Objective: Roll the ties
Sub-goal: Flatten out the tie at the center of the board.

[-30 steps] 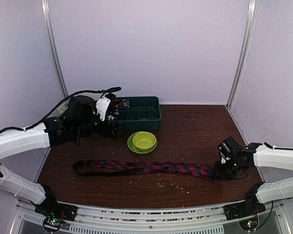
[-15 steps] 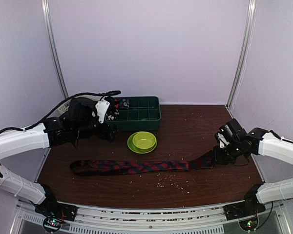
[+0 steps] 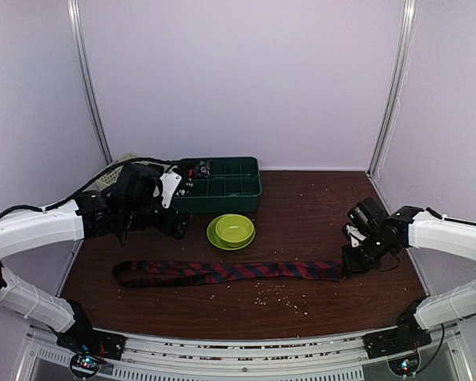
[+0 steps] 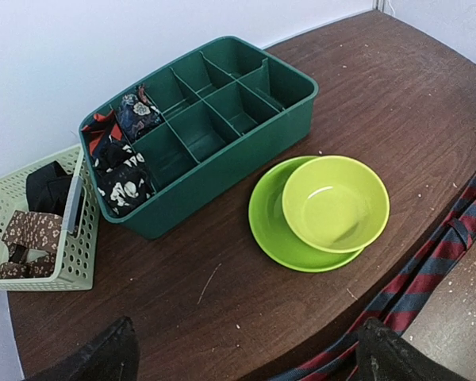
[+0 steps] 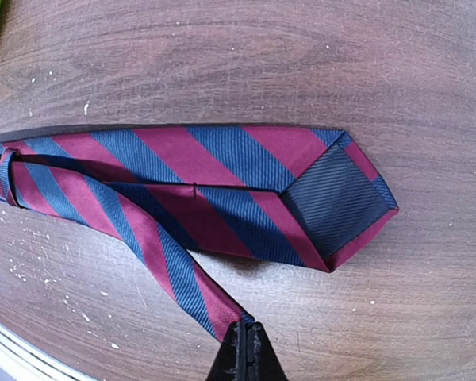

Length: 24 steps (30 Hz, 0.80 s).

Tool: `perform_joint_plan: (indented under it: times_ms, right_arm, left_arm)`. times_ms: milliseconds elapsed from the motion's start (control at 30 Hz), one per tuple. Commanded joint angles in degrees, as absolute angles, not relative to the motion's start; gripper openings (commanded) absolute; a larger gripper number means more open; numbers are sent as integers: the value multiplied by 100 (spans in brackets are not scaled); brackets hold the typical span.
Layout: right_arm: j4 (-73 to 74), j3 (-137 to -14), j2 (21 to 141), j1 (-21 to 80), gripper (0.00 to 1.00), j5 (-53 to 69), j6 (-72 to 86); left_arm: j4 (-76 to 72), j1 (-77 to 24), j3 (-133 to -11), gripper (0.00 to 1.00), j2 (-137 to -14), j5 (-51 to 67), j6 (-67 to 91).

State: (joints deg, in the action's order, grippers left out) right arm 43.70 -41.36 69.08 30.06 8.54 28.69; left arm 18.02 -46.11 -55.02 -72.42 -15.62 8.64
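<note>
**Tie** (image 3: 222,271): one, red and navy diagonal stripes. It is laid out flat along the near part of the table (image 3: 317,206), running left to right in front of the bowl. In the right wrist view its wide pointed end (image 5: 333,198) is turned back, so the navy lining is shown.

**Right gripper** (image 5: 244,349): clenched on a narrow stripe of the tie at its right end, lifted a little above the table.

**Left gripper** (image 4: 246,365): released, jaws spread wide. It is held above the table left of the bowl, and nothing is grasped.

**Bowl** (image 4: 335,202): lime green, seated on a matching plate (image 4: 266,230) just behind the middle of the tie.

**Divided tray** (image 4: 214,186): dark green, at the back of the table. Rolled patterned fabrics (image 4: 123,171) are stowed in its left compartments.

**Basket** (image 4: 79,254): pale, perforated, left of the tray, with dark fabric pieces inside.

**Crumbs** (image 3: 274,294): pale specks, scattered on the table in front of the tie.
</note>
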Motion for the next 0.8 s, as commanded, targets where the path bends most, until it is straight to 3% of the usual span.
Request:
perform_joint_plan:
  times_ms: [0, 33, 167, 333, 400, 467, 633, 767]
  right_arm:
    - [4472, -4413, 7125, 2943, 10, 638, 2695]
    - [4510, -4453, 7169, 2942, 15, 646, 2659]
    - [4369, -4482, 7172, 2895, 0, 660, 2595]
    - [4332, -4798, 7691, 2720, 1, 794, 2253]
    - [4296, -4709, 7679, 2716, 28, 868, 2272]
    - [4249, -4455, 7472, 2716, 42, 894, 2414]
    - [3749, -3712, 7050, 2716, 52, 1348, 3128]
    - [3453, -3422, 7024, 2716, 52, 1192, 3512]
  left_arm:
    - [1715, -4570, -5753, 98, -7302, -1517, 804]
    - [1710, -4575, -5749, 98, -7301, -1516, 809]
    - [1638, -4562, -5651, 98, -7237, -1515, 833]
    - [1714, -4544, -5656, 98, -7295, -1469, 813]
    - [1790, -4544, -5686, 98, -7307, -1454, 815]
    - [1791, -4544, -5638, 98, -7275, -1447, 810]
    - [1678, -4535, -5602, 98, -7291, -1388, 871]
    - [1639, -4540, -5653, 98, -7371, -1364, 892]
